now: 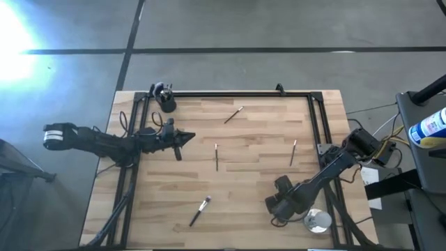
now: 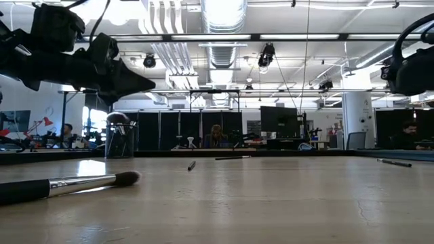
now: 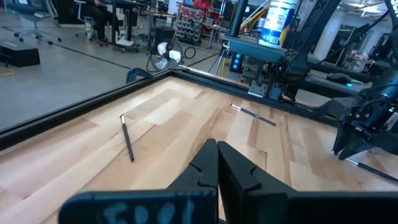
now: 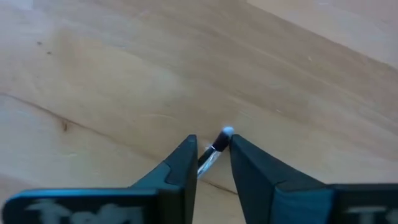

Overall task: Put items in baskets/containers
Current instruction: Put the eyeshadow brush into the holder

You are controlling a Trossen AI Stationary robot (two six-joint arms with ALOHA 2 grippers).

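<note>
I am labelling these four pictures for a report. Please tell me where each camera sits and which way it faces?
High view: above, facing straight down on the table; both arms show.
Low view: at table height, facing level across to the room; the left gripper hangs above.
Left wrist view: on the left arm, facing across the table; its shut fingers show.
Right wrist view: on the right arm, facing down at the wood; a small brush sits between its fingers.
Shared: the fluffy brush shows in high and low views.
</note>
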